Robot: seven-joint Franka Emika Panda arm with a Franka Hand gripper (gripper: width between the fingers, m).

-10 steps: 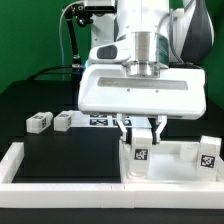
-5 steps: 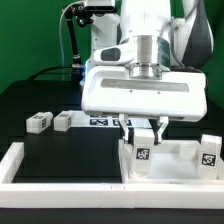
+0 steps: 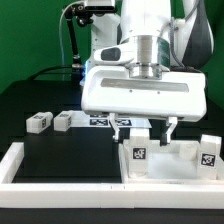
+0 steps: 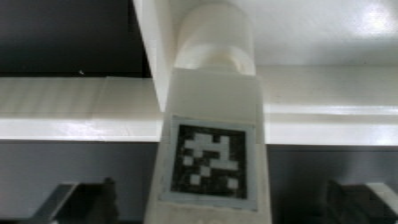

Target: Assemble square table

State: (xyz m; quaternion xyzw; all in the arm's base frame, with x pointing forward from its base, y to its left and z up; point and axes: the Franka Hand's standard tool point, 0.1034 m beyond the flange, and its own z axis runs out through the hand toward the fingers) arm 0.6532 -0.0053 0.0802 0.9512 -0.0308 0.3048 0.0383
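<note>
Presently: jaws open, straddling the upright leg block [image 3: 140, 152] on the square panel [image 3: 176, 160].

The white upright leg block, tag facing the camera, stands at the panel's corner toward the exterior view's left. In the wrist view it [image 4: 210, 150] is apart from both fingers [image 4: 80, 200]. A second leg block [image 3: 207, 150] stands at the panel's right edge. A third leg block [image 3: 38, 122] and a fourth leg block [image 3: 65, 120] lie on the black worktop [image 3: 60, 150] beside the marker board [image 3: 103, 122]. A white border bar [image 3: 60, 185] closes the near edge, with bare worktop behind it.
</note>
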